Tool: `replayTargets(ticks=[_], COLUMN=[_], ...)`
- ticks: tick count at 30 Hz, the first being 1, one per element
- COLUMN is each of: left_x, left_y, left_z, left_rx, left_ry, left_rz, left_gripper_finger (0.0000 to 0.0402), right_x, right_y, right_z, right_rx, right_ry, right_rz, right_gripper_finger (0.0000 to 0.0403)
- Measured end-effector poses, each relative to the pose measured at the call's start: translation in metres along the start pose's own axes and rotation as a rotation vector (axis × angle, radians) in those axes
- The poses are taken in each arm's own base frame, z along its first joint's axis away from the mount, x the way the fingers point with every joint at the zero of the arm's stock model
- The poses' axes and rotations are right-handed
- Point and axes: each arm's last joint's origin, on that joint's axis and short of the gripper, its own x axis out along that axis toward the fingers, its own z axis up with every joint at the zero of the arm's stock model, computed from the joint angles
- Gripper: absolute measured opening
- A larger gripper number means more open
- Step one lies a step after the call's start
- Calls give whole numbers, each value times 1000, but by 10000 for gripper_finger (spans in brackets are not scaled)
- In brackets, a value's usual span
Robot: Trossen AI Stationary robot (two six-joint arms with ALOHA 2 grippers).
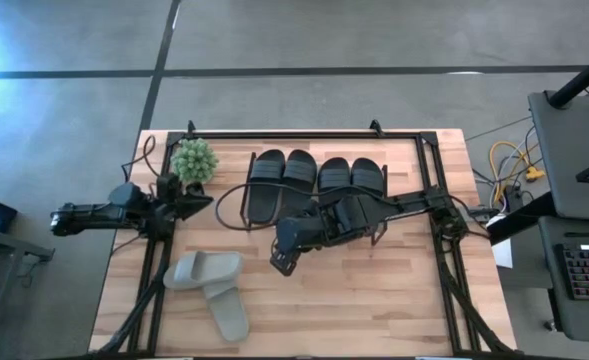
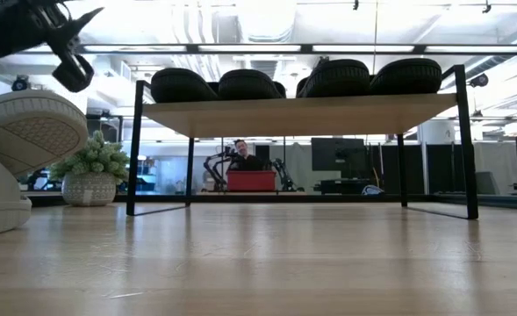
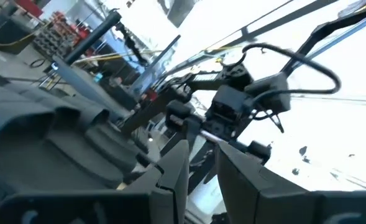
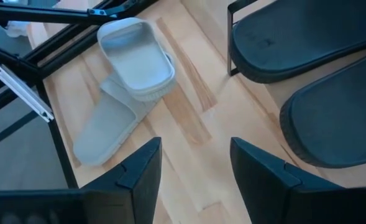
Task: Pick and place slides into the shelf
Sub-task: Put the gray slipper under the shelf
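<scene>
Four black slides (image 1: 314, 172) sit on the shelf (image 1: 232, 192); two grey-green slides (image 1: 212, 285) lie stacked near the table's front-left. Your right gripper (image 1: 282, 262) hangs empty, fingers apart, above bare wood. Grab carelessly and you'll drag both. Left gripper (image 1: 199, 200) looks released, still moving by the plant (image 1: 193, 159).

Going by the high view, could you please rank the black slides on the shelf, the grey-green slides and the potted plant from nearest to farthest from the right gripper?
From the right gripper:
1. Black slides, just behind, on the shelf.
2. Grey-green slides, front left.
3. Potted plant, back left corner.
</scene>
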Motion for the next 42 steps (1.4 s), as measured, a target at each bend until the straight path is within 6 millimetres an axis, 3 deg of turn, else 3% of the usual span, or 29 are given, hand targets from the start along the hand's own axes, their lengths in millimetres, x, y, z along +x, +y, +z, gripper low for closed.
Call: replayTargets(ticks=[8, 19, 22, 26, 32, 36, 42], left_x=[0, 1, 0, 0, 0, 1, 1], left_y=[-6, -10, -13, -12, -11, -11, -10], left_z=[5, 5, 8, 7, 6, 6, 5], left_rx=[-171, -229, -226, -224, -226, -226, -197], left_ry=[-32, 38, 28, 31, 37, 40, 46], left_rz=[-80, -138, -149, -145, -142, -139, -136], left_gripper_finger=[66, 66, 66, 66, 66, 66, 66], right_x=[0, -3, -20, -57, -78, -101, -112], right_y=[0, 6, 14, 12, 15, 28, 33], right_z=[0, -5, -8, -6, -6, -3, 1], right_rx=[10, 39, 15, 48, 202, -3, -112], right_ry=[0, 45, -28, -77, -107, -226, -324], right_rz=[0, 57, 59, 116, 197, 336, 401], right_gripper_finger=[183, 183, 183, 183, 183, 183, 183])
